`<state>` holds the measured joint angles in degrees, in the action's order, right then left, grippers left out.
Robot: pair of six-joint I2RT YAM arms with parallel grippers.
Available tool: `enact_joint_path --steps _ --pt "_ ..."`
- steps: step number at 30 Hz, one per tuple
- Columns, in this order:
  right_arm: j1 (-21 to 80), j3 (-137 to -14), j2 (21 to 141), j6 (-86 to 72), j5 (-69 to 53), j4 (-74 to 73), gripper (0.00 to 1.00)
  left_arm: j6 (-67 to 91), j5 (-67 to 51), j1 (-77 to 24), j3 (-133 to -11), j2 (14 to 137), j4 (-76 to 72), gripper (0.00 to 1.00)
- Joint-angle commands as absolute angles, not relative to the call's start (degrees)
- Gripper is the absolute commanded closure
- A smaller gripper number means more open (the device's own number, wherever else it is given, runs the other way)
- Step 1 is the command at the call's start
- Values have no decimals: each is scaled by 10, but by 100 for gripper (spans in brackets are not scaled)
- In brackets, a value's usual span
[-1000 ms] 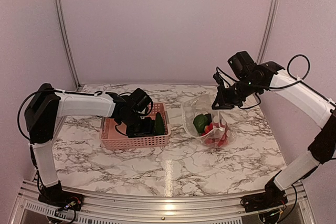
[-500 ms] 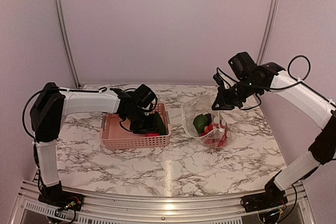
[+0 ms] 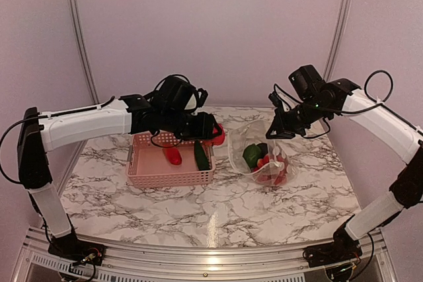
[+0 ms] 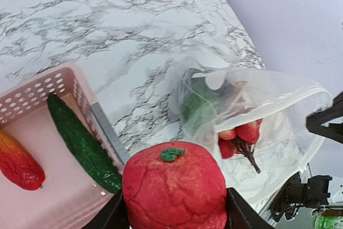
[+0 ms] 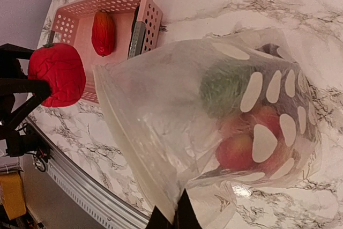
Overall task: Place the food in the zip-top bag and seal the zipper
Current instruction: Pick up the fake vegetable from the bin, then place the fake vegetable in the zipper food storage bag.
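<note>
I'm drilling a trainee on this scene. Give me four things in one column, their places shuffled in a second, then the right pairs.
1 round red toy
2 cucumber
3 bag edge
4 small red pieces

A inside the bag
B pinched by the right gripper
C lying in the pink basket
D held in the left gripper

Pairs: 1-D, 2-C, 3-B, 4-A

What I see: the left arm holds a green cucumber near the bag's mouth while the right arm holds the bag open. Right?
No: the left gripper holds a round red piece; the left wrist view shows the cucumber lying in the basket. The right gripper holds the bag open.
</note>
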<state>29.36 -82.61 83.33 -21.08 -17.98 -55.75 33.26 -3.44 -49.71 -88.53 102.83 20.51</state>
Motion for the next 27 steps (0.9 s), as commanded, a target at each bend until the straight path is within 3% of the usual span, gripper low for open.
enact_joint_path --steps 1,11,27 --pt "293 -835 823 -219 -204 -554 100 280 -70 -534 -865 1002 80 57" --pt "294 -843 824 -237 -251 -536 100 278 -107 -599 -886 1059 13 59" --pt "294 -834 797 -270 -279 -526 100 323 -16 -612 -914 1126 47 64"
